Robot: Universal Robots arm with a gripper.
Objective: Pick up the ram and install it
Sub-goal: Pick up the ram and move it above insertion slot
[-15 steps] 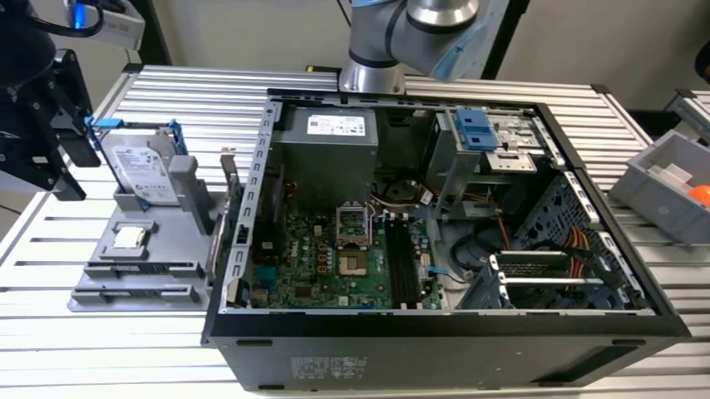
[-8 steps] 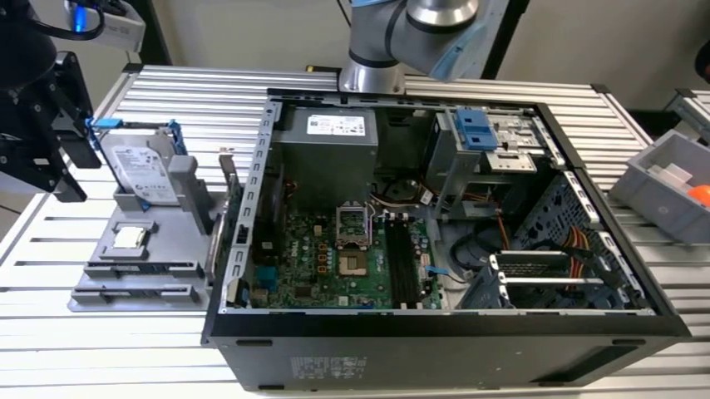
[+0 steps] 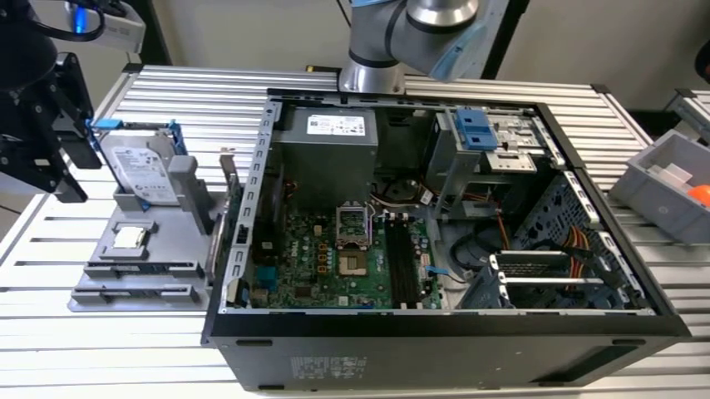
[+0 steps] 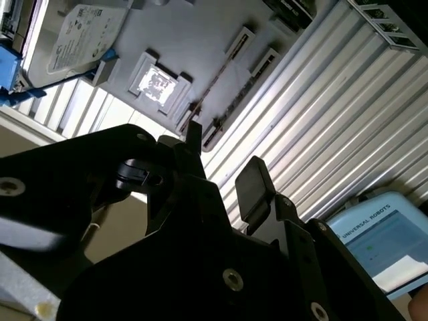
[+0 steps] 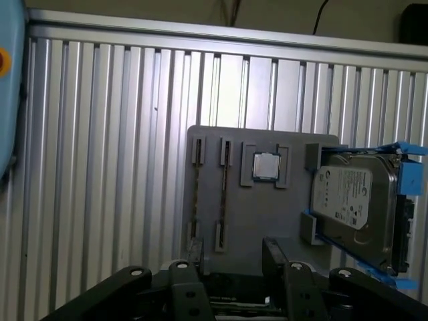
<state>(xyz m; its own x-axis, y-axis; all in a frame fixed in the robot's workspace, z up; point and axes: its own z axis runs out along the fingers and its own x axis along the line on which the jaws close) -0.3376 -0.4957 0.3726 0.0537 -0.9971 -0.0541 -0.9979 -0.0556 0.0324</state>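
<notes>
Gripper (image 5: 234, 261): I see its jaws wide, holding nothing.
Ram (image 5: 196, 194): in the tray (image 5: 267, 217), nine o'clock from the case (image 3: 444, 353), exterior view.

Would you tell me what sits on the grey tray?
The hard drive, the processor chip and two ram sticks; the tray surface beneath the drive is covered.

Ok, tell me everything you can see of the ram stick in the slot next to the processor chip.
The ram stick is a thin, narrow board, nearly black in the exterior view, standing on its long edge in a slot of the grey holder plate, held at both ends by small brackets. It runs parallel to a second stick, beside the processor chip. The open end effector is apart from it.
</notes>
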